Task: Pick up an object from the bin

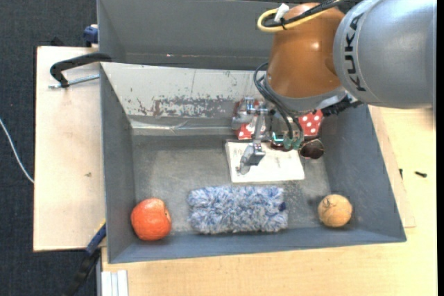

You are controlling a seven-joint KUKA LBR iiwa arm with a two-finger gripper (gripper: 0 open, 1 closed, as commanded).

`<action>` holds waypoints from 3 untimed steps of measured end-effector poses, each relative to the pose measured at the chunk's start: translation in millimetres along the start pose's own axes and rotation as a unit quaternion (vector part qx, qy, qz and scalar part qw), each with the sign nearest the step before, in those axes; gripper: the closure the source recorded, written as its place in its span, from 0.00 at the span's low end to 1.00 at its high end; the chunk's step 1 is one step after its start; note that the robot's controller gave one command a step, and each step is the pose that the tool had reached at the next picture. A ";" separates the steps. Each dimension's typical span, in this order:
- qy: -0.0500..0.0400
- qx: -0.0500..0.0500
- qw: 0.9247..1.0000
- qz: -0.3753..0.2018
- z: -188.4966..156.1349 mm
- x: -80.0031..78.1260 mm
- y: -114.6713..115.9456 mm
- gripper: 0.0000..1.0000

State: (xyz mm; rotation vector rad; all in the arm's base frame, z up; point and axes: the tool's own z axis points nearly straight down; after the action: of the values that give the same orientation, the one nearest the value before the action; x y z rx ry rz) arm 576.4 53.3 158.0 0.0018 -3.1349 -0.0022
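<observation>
Several loose things lie in the grey bin (118, 149). The arm reaches in from the right, with its orange cover (305, 55) above the back right part of the bin. The hand (250, 157) hangs below it, over the middle of the floor. Its tip is over the left part of a white card (277, 164), which lies flat near the bin's centre. I cannot tell whether the tip touches the card, or whether the hand is apart or together.

Behind the card, near the back wall, a red thing with white dots (310, 123) shows to the right of the hand. A like red patch shows to its left, and I cannot tell whether these are one thing or two. A small dark brown thing (312, 148) lies just beside the card's back right corner.

Along the front wall, an orange ball (150, 220) sits in the left corner. A fuzzy blue and white cloth (237, 210) lies in the middle, just in front of the card. A tan ball (334, 210) sits to the right, well apart from the orange one.
</observation>
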 end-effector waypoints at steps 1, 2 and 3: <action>-0.004 0.000 1.000 0.000 -4.4 -1.9 -0.2 0.00; -0.005 0.000 1.000 0.000 -3.5 -1.2 0.6 0.00; -0.001 0.000 0.996 -0.084 16.5 4.7 16.7 0.00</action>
State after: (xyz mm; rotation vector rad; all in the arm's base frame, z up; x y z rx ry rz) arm 571.5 70.0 141.5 0.2655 -3.1249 -0.0030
